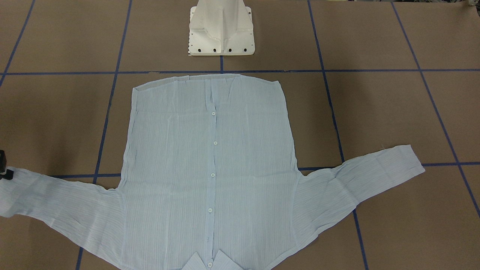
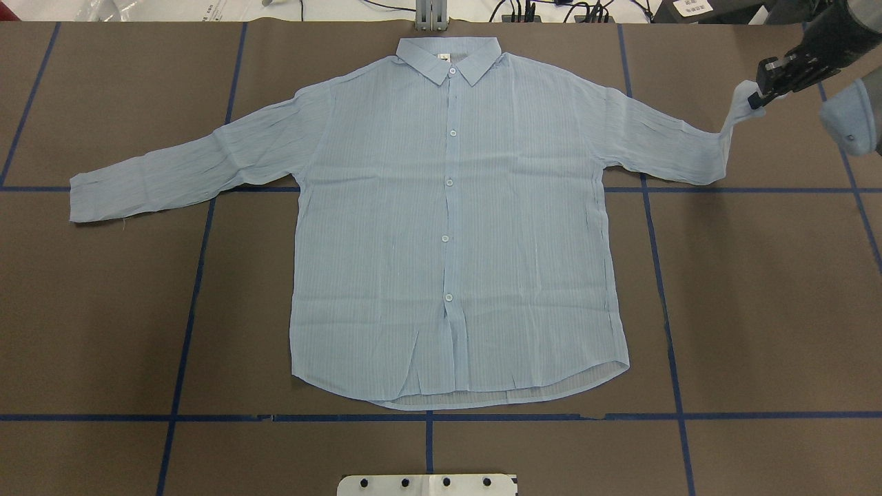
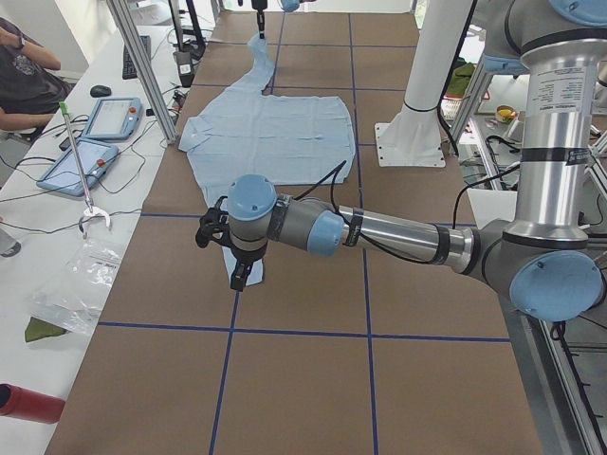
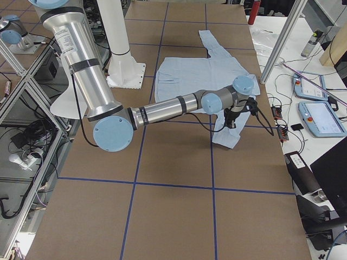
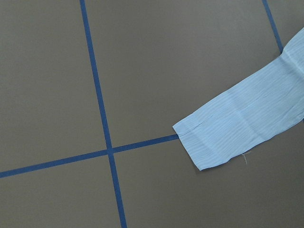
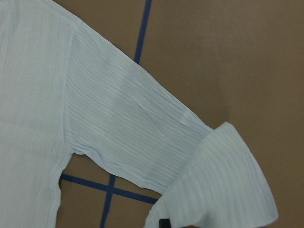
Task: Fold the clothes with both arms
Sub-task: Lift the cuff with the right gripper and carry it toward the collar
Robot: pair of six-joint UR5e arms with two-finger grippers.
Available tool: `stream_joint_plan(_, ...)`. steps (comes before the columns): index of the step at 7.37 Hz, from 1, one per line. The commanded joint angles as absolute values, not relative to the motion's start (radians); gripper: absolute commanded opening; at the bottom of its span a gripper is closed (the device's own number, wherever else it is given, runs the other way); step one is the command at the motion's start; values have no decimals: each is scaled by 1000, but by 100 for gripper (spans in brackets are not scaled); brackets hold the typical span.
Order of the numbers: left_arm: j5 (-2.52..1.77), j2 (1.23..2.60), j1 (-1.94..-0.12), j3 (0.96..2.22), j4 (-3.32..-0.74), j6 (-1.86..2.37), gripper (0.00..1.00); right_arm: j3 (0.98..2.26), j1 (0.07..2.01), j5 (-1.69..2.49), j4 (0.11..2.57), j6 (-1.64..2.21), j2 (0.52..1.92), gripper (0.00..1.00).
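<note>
here the right pincer (image 2: 756,98) pinches a raised cuff of the shirt (image 2: 448,241); left pincer (image 3: 239,275): empty, open or shut cannot tell.

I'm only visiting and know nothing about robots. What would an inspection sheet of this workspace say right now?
surface: brown table marked with a grid of blue tape lines.
job's things: pale blue shirt lies buttons-up, collar away from the robot; left sleeve lies flat, right sleeve is raised at its cuff.
clutter: nothing seen on the table.
grippers: right gripper has its fingers shut on the right sleeve's cuff, holding it off the table; left gripper hangs above the left sleeve's cuff, open or shut cannot be told.
cables: black cable loops along the left arm.
surroundings: white pedestal; tablets on a side bench, with a seated person beside it.
</note>
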State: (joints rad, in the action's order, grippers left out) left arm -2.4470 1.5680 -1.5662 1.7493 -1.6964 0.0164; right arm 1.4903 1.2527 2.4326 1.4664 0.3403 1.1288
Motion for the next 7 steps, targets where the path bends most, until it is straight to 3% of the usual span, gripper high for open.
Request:
stream_joint_plan(1, -2448, 1568, -1566, 1726, -1700, 12, 100, 1497, 1162, 2439, 1465, 532, 975, 0)
stream_joint_plan(3, -2448, 1566, -1566, 1711, -1704, 6, 100, 1450, 1060, 2395, 1460, 647, 791, 0)
stream_joint_plan(6, -2448, 1569, -1566, 1608, -1829, 14, 100, 1168, 944, 2240, 1344, 685, 533, 0)
stream_joint_plan(7, -2448, 1569, -1566, 1592, -1844, 15, 100, 1137, 895, 2174, 1310, 689, 514, 0)
